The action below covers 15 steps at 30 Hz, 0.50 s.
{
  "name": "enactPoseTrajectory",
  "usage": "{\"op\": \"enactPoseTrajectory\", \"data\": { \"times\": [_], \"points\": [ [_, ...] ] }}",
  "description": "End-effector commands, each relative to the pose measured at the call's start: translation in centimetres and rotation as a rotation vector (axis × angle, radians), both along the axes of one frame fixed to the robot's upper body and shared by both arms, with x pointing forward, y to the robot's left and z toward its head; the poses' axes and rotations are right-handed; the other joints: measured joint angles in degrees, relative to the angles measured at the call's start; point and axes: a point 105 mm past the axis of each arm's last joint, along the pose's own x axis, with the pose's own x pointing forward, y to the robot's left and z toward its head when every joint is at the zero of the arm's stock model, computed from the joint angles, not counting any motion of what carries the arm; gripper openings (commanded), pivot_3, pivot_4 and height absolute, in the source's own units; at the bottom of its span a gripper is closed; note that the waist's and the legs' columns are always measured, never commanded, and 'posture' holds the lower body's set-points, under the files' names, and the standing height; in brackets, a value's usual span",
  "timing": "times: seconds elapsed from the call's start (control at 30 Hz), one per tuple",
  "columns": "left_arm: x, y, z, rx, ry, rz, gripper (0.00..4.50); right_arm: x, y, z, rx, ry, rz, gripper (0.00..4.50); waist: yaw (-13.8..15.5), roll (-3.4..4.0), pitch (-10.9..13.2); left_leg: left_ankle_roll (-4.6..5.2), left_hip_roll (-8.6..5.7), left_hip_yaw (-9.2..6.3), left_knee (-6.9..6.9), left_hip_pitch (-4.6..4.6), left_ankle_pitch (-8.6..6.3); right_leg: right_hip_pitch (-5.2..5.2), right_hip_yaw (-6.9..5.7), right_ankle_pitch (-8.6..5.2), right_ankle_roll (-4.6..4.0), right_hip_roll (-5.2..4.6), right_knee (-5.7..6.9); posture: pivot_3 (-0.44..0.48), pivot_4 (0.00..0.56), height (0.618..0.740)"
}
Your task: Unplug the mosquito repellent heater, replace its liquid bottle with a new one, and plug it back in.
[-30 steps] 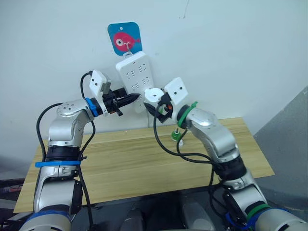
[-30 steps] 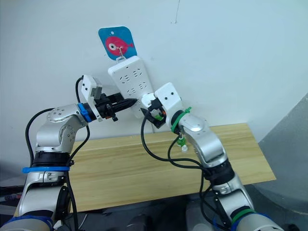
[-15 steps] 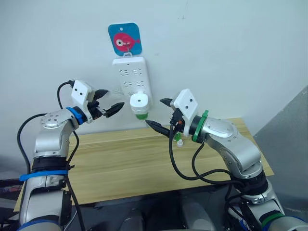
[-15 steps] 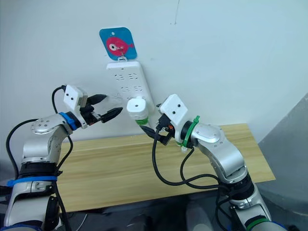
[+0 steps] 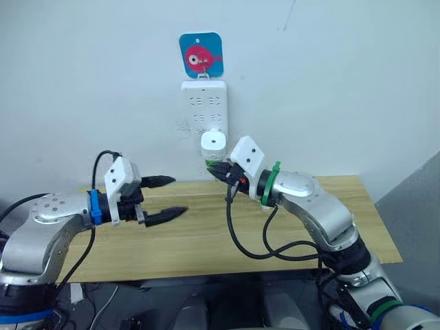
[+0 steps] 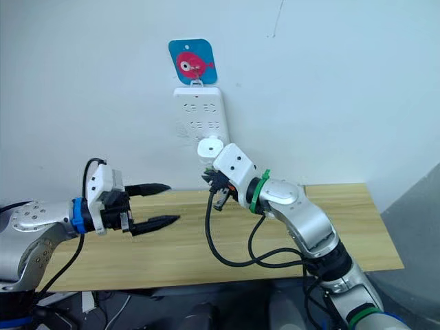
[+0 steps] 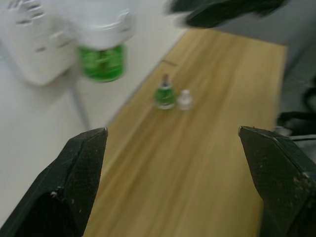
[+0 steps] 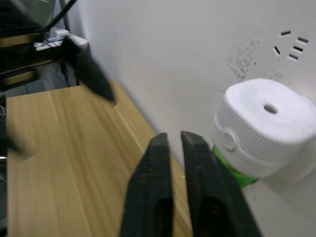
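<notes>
Since half a second earlier, the left tool had dropped away from the wall to hang low over the left half of the worktop, while the right tool had closed in just under the mosquito repellent heater. The left tool's fingers stood wide apart, grasping nothing. The right tool's fingers lay nearly together with only a thin gap between them, empty, just beside the green bottle under the heater; contact could not be confirmed.

The heater sat plugged into the lower part of the white power strip on the wall, above the worktop's far edge, with a green bottle fitted beneath it. A capless green bottle and a small white cap stood side by side on the worktop near its far edge.

By the look of things the swap was done and the heater was back in its socket. To finish well, the right tool would best draw straight back without brushing the bottle, leaving the heater fully seated.

No legible writing or brand showed; the blue tag above the strip bore only a pink fish picture.
</notes>
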Motion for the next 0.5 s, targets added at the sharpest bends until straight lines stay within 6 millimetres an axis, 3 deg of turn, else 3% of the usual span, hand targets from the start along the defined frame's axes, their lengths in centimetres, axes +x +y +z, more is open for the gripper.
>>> {"op": "enactPoseTrajectory", "data": {
  "times": [0.03, 0.5],
  "points": [
    [-0.8, -0.5, 0.8, 0.003, -0.018, -0.013, 4.5, 0.6, 0.3, 1.1, 0.021, -0.064, -0.04, 0.02, 0.4, 0.0, 0.0, 0.0, 0.01, 0.0, -0.01, 0.0, 0.0, 0.0, 0.0, 0.0, 0.0, 0.01, 0.0, -0.004, 0.129, 0.734],
    [-0.7, -0.2, 0.9, -0.002, -0.02, 0.02, 4.5, 2.7, -0.4, 1.1, 0.024, -0.074, -0.154, 0.02, 0.6, 0.02, 0.0, 0.0, 0.01, 0.02, -0.04, 0.0, 0.0, -0.01, 0.0, -0.02, -0.03, 0.03, -0.02, 0.002, 0.133, 0.734]
  ]
}}
